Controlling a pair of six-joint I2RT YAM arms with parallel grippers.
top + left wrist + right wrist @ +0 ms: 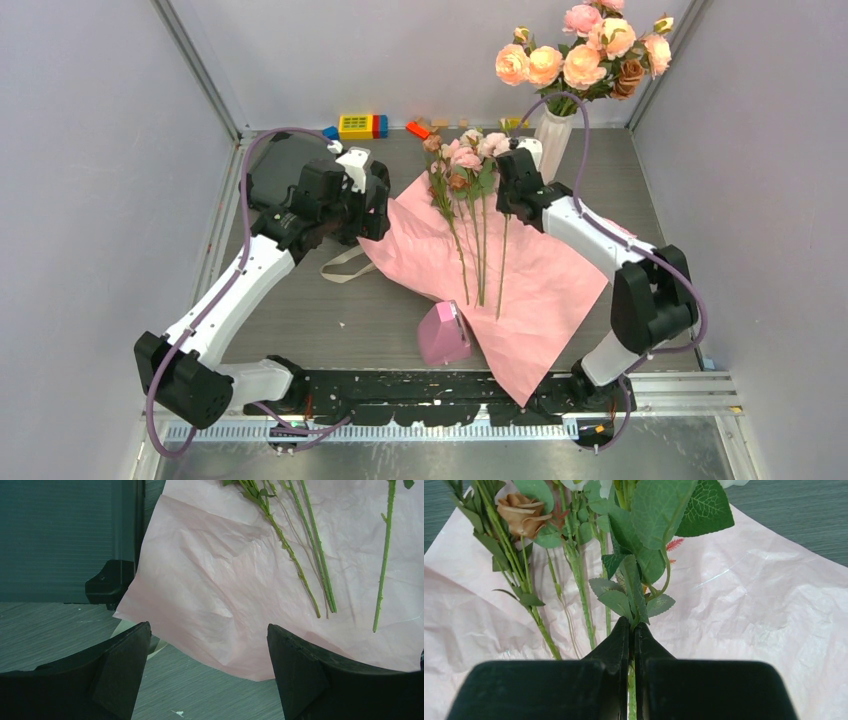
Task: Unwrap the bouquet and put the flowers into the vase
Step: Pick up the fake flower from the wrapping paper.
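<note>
The bouquet lies opened out: its pale pink paper is spread flat on the table, with the flowers lying on it, heads toward the back. My right gripper is shut on one green stem just below its leaves; a brown rose lies to its left. My left gripper stands open over the paper's left edge with nothing between its fingers. The white ribbed vase stands at the back right, behind the right gripper.
A large peach-orange rose cluster fills the vase. A solid pink wedge sits on the paper's near edge. A beige ribbon lies on the table left of the paper. Toy blocks line the back wall.
</note>
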